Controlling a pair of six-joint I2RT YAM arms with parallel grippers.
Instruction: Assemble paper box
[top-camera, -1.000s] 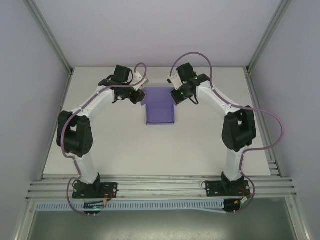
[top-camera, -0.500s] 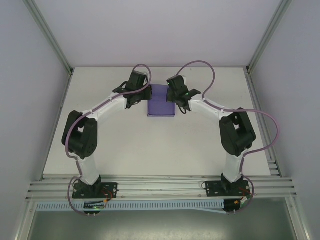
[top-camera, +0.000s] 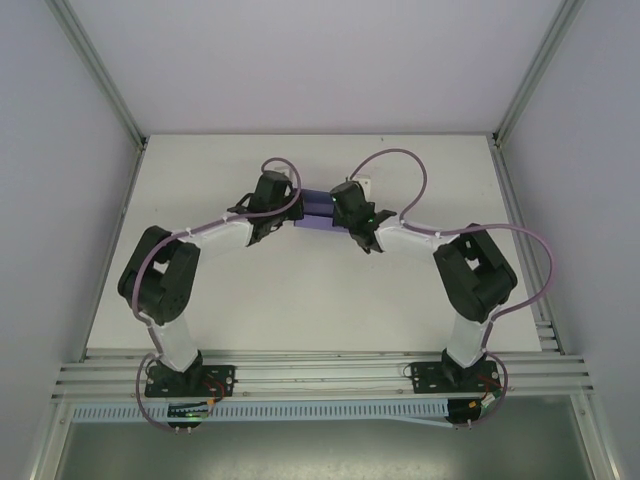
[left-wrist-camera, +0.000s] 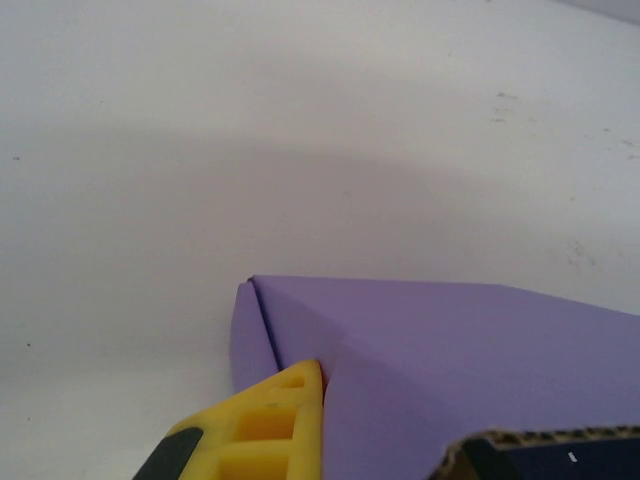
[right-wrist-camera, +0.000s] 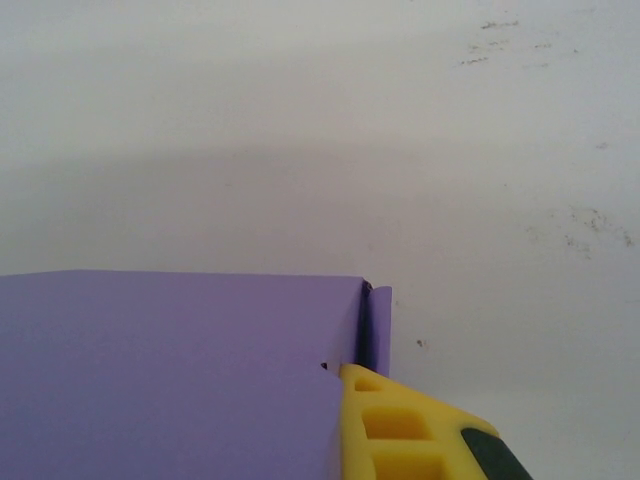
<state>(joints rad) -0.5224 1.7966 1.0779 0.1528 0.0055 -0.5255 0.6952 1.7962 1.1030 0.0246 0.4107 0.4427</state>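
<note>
Left gripper (top-camera: 289, 211): jaws closed, set against the left end of the box (top-camera: 318, 208), the lid's edge pinched between them. The left finger (left-wrist-camera: 268, 425), yellow, touches the crease where the left flap (left-wrist-camera: 246, 335) meets the top panel. Box: lavender paperboard, partly folded and standing open on the table (top-camera: 300, 300), its lid held up and being folded over by the two grippers. Right gripper (top-camera: 347, 212): jaws likewise closed, set against the right end of the box. The right finger (right-wrist-camera: 400, 430) meets the matching crease beside the right flap (right-wrist-camera: 377, 328), which stands slightly proud of the box. Risks, as judged from this pose: unequal pull on the lid would slide the light box sideways across the smooth table. Too much pressure from both ends could bow or crease the thin top panel. A fingertip riding up over a crease would free its flap to spring outward before any tab has seated.
</note>
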